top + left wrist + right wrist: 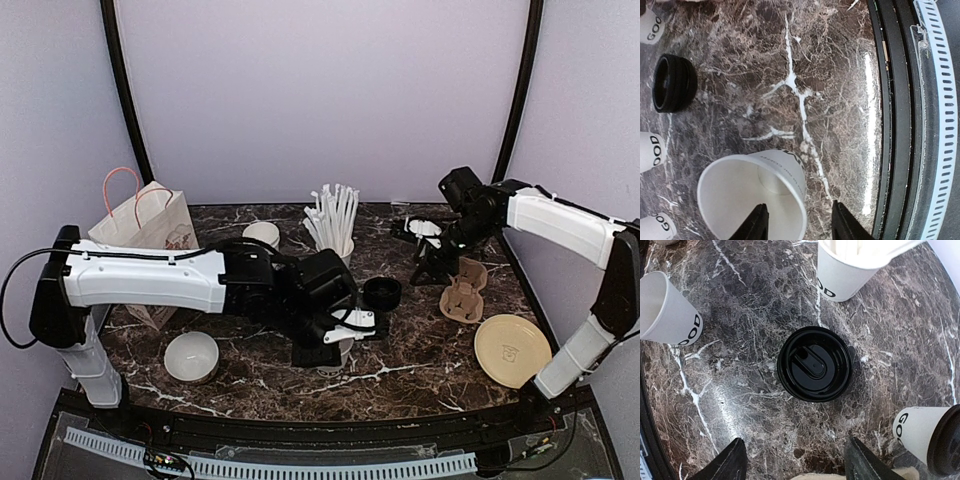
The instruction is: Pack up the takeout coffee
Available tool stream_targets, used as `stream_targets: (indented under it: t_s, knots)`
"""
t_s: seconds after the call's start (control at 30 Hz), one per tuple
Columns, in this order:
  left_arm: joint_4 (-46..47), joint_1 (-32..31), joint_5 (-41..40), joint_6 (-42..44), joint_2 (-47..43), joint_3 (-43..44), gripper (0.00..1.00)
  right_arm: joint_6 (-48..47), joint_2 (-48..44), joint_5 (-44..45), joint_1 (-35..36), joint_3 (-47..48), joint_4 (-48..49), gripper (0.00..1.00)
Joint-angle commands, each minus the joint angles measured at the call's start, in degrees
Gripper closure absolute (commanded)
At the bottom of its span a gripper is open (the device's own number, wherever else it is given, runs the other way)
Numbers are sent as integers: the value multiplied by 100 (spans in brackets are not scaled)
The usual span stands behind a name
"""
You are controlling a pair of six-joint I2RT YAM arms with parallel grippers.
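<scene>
Far left, a paper bag (150, 225) with pink handles stood at the back of the marble table (250, 375), and a white bowl (191, 357) sat nearer the front edge. The left arm reached across towards the middle, and there was the left gripper (798, 205), angled down over an open cup (752, 192) with no lid, standing upright near the front of the table. Its jaws were parted: one finger hung over the cup's mouth, the other stood clear outside the wall, so the rim lay between them and nothing was pinched. Behind that, another lidless cup (262, 235) stood at the back, with the straw cup (335, 225) just to its right. Next came a black lid (813, 364), lying alone on the marble, apart from every cup. The right gripper (795, 440) hovered back from it, jaws spread wide and holding nothing. At the lower right of its wrist view stood a lidded cup (925, 435), black top on. Further right, a brown cup carrier (462, 295) sat on the table, and a tan plate (512, 350) lay nearer the front.
</scene>
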Motion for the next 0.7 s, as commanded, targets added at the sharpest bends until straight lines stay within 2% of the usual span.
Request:
stream_targets:
  t_s: [0.0,0.17,0.5,0.67]
  knots:
    - [150,-39,71,-22,-967,-12,48,-1127,3,-208,122,201,-518,36]
    - [653,85,-27,-221,-1592,-294,38,-1534,457,225,290,501,-690,40]
    - [1210,899,-4,-803,-1877,-706,36,-1556,1238,428,456,1018,-374,43]
    - [1358,1320,-93,-1026,-1873,-890,34,-1583,1404,456,508,957,-223,44]
